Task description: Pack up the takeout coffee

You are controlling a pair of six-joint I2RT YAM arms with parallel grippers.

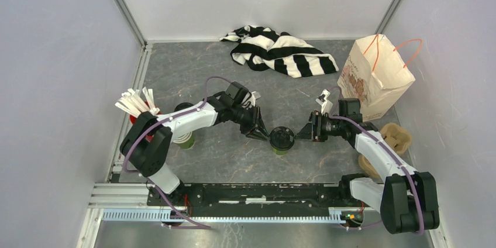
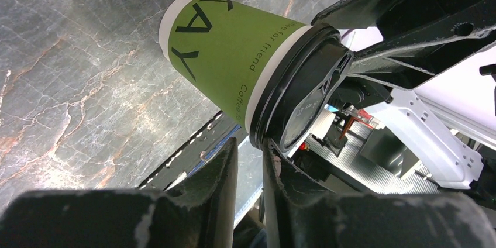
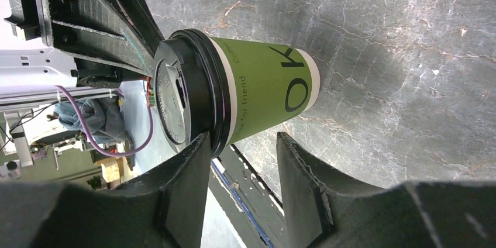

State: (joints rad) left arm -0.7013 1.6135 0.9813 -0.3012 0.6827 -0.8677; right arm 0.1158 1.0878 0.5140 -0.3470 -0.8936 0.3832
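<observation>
The takeout coffee (image 1: 282, 140), a green paper cup with a black lid, stands upright on the dark mat between my two grippers. My left gripper (image 1: 261, 133) is at its left, jaws almost together with nothing between them. In the left wrist view the cup (image 2: 228, 49) lies just past my left gripper (image 2: 250, 150), and the lid rim (image 2: 266, 125) touches one fingertip. My right gripper (image 1: 305, 131) is at the cup's right, open. In the right wrist view the cup (image 3: 263, 93) sits just past my right gripper (image 3: 243, 143), and one fingertip (image 3: 199, 148) is against the lid rim.
A brown paper bag (image 1: 377, 75) with orange handles stands open at the back right. A striped cloth (image 1: 281, 52) lies at the back. Lidless green cups (image 1: 186, 140) stand under my left arm. White sticks (image 1: 135, 103) are at the left, a cardboard carrier (image 1: 396, 137) at the right.
</observation>
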